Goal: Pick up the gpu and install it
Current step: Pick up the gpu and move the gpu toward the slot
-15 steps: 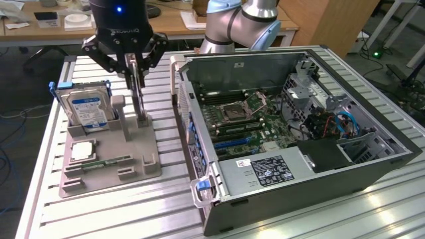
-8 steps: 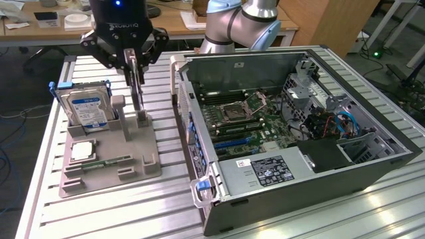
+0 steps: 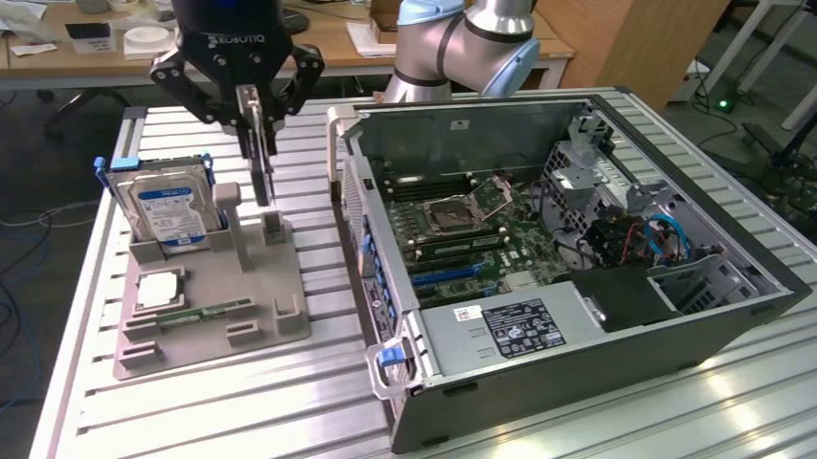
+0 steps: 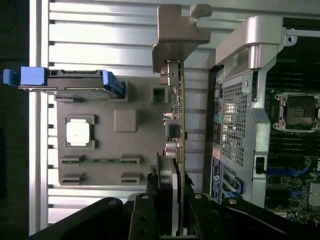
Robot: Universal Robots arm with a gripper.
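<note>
Gripper [image 3: 259, 120]: part way closed, fingers pressed on both flat sides of card [image 3: 264, 163]; holds card and nothing else.
Card: thin, dark on one side, silver along one edge; hangs from gripper above grey tray [image 3: 262, 277].
Long side of card: runs level, front to back, silver end reaching out toward back.
Low edge: well above tray and its post, not touching.
Way from gripper to card: straight down, right under fingers, no gap.
Computer case [image 3: 613, 359]: on exterior view's right of card, near it, lid off, open side up.
Between card and case: side wall of case and narrow strip of table [image 3: 320, 402].
Arm: just one here, so no nearer or farther arm to choose.
Hard drive [image 3: 166, 206]: stands in tray on exterior view's left of card, just beside, not touching.
Chip [image 3: 160, 290] and memory stick [image 3: 205, 313]: lie flat in tray, nearer to camera than card.
Told by exterior view: how tall card hangs, and inside of case with green board [image 3: 504, 244].
Told by wrist view: card [image 4: 179, 125] seen from its thin edge, bent silver end piece [image 4: 177, 35] at end far from gripper, small parts along one side, square hole [image 4: 159, 94] in tray beside card.
Also in wrist view: black fingers [image 4: 143, 215] close on both sides of card.
</note>
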